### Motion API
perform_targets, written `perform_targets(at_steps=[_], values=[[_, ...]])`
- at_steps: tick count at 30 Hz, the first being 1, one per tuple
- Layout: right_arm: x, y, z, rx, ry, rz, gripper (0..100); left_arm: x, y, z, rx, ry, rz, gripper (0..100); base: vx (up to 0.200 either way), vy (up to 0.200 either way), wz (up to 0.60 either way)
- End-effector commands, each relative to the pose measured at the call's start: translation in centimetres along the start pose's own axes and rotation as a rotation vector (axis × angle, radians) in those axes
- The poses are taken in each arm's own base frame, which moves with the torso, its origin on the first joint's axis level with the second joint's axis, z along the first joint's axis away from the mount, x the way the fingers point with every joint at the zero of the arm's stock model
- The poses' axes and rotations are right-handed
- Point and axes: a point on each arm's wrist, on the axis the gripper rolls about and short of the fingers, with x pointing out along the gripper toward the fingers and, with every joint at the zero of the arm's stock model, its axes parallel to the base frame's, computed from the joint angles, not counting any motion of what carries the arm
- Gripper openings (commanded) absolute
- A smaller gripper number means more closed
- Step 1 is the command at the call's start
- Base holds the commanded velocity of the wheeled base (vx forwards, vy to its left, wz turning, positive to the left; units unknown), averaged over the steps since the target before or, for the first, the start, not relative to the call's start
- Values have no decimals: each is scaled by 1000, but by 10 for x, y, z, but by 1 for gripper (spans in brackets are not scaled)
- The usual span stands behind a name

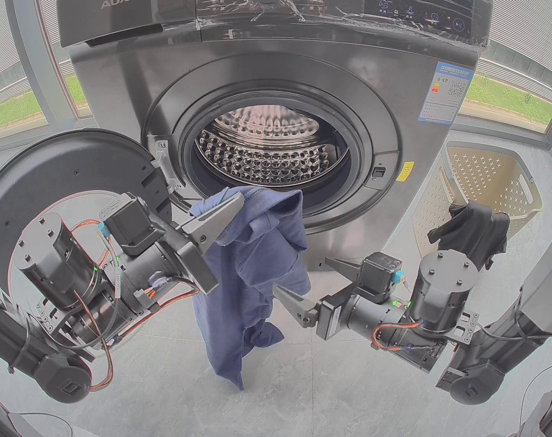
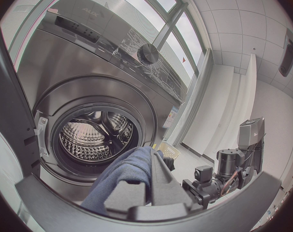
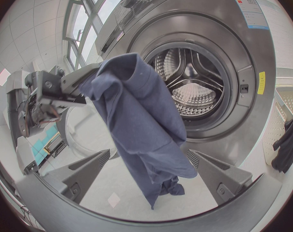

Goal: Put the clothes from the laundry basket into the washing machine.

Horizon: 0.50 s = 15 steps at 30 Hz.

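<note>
The left gripper is clenching one blue cloth shirt before the open grey front-loading washing machine.
The left arm is reaching up, the shirt hanging in front of the drum mouth. The right gripper is hovering low beside it, jaws spread, grasping nothing. One black garment is draping over the rim of the one beige perforated laundry basket. One blue-and-white label and one yellow sticker are showing on the machine's front.
</note>
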Motion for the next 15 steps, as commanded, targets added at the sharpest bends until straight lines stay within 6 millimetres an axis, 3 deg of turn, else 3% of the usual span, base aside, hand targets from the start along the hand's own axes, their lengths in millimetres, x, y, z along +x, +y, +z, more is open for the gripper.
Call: perform_targets(at_steps=[1,8,15], values=[[15,-13,5,3,-36,-43,100,-2,0,-1,-2,8,-1,0,0,0,0],[15,-36,24,-4,-103,-106,100,-2,0,-2,-2,13,-2,0,0,0,0],[21,-35,21,-4,-99,-102,100,-3,0,-3,-2,18,-2,0,0,0,0]])
